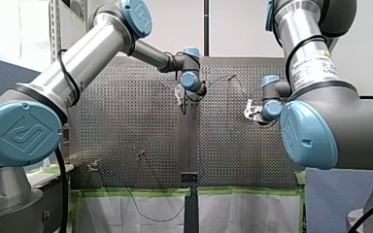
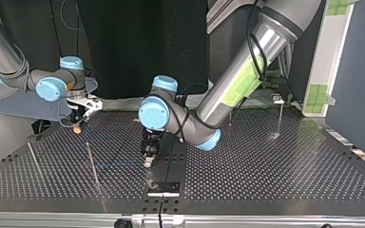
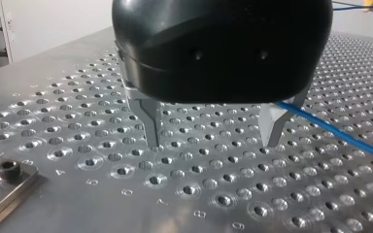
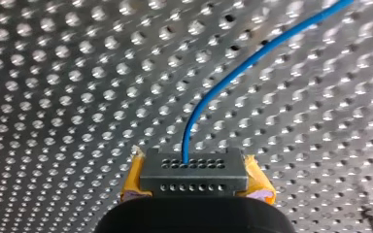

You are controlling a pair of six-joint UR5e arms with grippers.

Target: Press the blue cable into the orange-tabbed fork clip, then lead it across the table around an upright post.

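The right end effector point(image 4: 194, 170) grips the blue cable point(image 4: 252, 60); lying off-centre, it may escape the open left end effector point(image 3: 211, 141).

blocked: upright post point(image 2: 92, 164), top view's left | blue cable point(image 3: 335, 133) beside my left fingers point(image 3: 272, 126) | free: table point(image 2: 275, 166), top view's right

In the right wrist view the blue cable point(image 4: 233, 73) vanishes behind a dark perforated block point(image 4: 194, 178) at my right hand point(image 4: 193, 164), its far end cut off by the edge. In the left wrist view it passes behind my left hand point(image 3: 211, 143).
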